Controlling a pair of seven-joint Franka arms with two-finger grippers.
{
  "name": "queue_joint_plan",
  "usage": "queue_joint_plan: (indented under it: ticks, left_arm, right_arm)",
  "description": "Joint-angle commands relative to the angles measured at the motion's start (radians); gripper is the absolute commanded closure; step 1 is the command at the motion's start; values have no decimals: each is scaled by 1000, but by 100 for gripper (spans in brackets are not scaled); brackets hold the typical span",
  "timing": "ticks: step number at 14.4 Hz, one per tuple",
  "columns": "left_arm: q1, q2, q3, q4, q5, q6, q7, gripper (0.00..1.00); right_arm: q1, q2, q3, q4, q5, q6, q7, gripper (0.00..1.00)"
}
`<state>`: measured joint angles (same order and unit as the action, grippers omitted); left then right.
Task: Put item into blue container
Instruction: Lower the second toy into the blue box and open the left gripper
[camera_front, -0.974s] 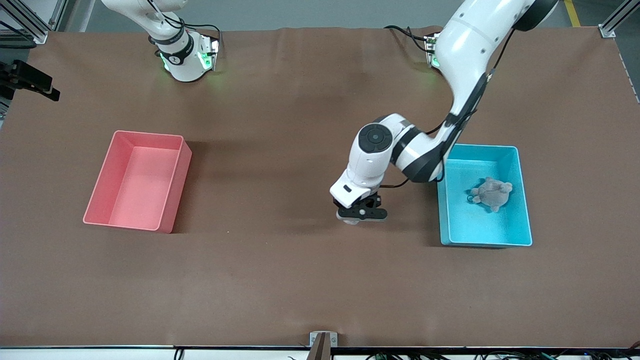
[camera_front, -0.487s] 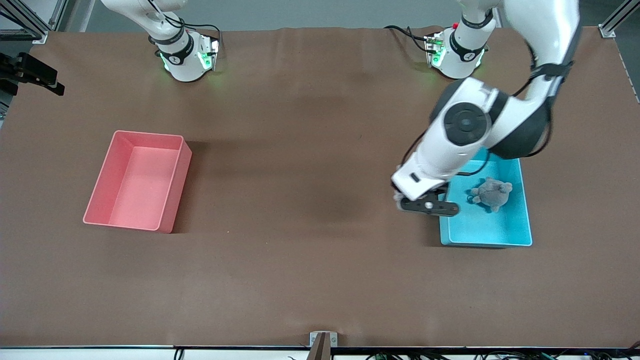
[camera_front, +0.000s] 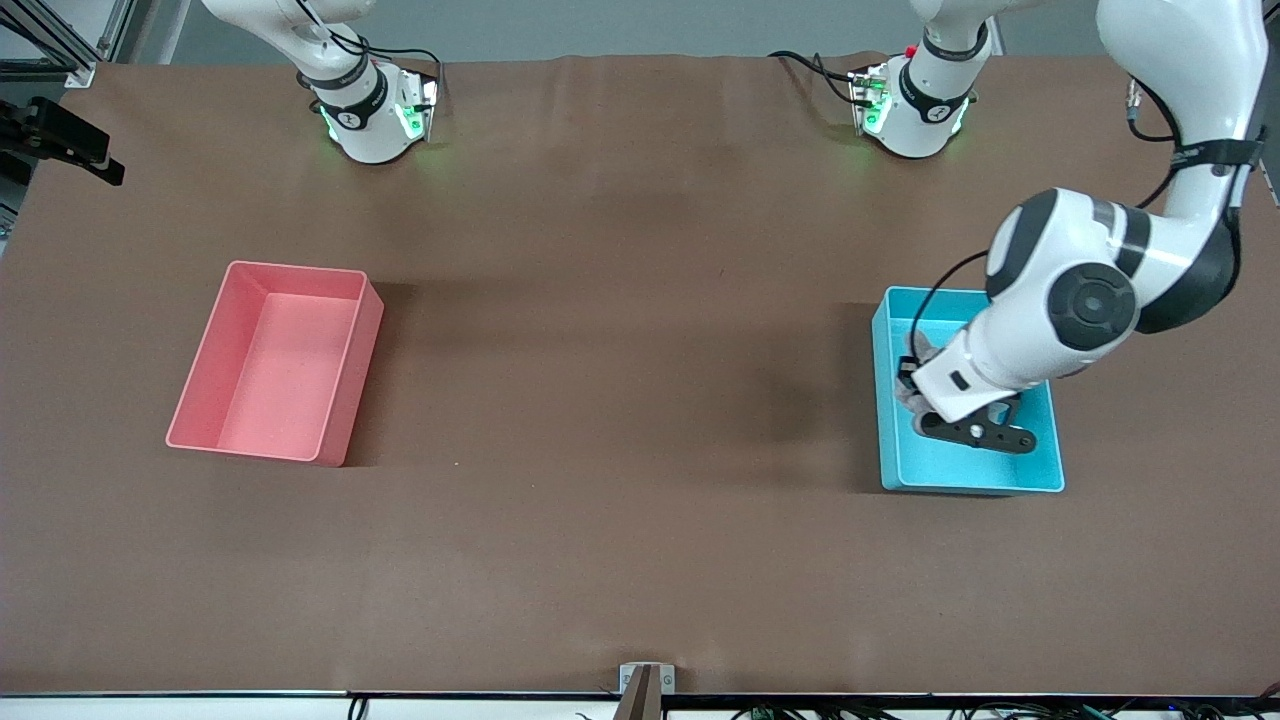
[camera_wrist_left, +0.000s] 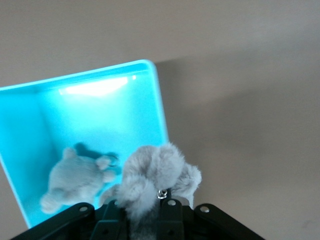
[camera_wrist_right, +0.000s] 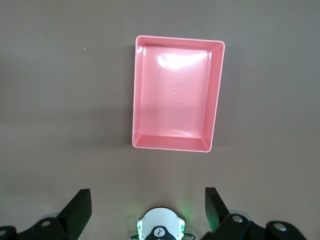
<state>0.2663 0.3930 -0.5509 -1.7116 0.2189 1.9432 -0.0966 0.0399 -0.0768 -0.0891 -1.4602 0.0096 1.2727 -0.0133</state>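
The blue container (camera_front: 1045, 460) sits on the counter (camera_front: 600, 540) toward the left arm's end. One gray fluffy toy (camera_wrist_left: 75, 180) already lies on its flat bottom. That one is done.

A second gray fluffy toy (camera_wrist_left: 155, 175) is up in the air. The left gripper (camera_front: 975, 432) has its jaws closed tight on it, and it hangs over the blue container. In the left wrist view this second toy looks to be above the container's edge, partly over the inside and partly over the wall, so I cannot tell if it is fully over the inside.

What is left, I think, is to get the toy well over the inside, open the jaws and let it drop beside the first one.

The pink bin (camera_front: 275, 360) has nothing in it and sits well apart, toward the right arm's end. The right gripper (camera_wrist_right: 148, 210) waits high over the counter near its own base, looking down at the pink bin, with its jaws wide open and holding nothing.
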Motion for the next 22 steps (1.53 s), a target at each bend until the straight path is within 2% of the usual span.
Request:
queue_joint_plan:
  ticks: [1,4,6,10,15,16,17,18,19,22]
  left_arm:
    - [80,-14,-17,-83,-9,75,84,92]
    - [117,-10,-14,-201,-3,221,104,91]
    - [126,13,-11,-239,10,272,107,91]
    - [163,93,-11,-244,125,293,109,91]
    - [165,126,-11,-241,131,300,107,88]
    - [165,126,-11,-240,131,298,104,82]
    - [165,121,-11,-237,131,290,95,70]
    - [166,113,-11,-234,131,284,94,49]
    - [166,109,-11,-233,131,284,97,0]
    - [183,61,-15,-229,128,277,110,0]
  right_arm:
    - [-5,-26,-3,-26,-2,-6,-8,0]
    - [-5,-24,-1,-26,-2,14,-10,0]
    - [-3,-24,0,-26,0,33,-13,0]
    - [-5,-23,-1,-26,12,57,-88,0]
    - [-6,-23,-1,-29,33,59,-88,0]
    - [-6,-23,-1,-29,33,57,-88,0]
    - [-6,-23,-1,-29,33,56,-88,0]
    - [-6,-23,-1,-29,33,54,-88,0]
    - [-5,-23,-1,-29,33,53,-88,0]
    - [-6,-23,-1,-31,33,47,-86,0]
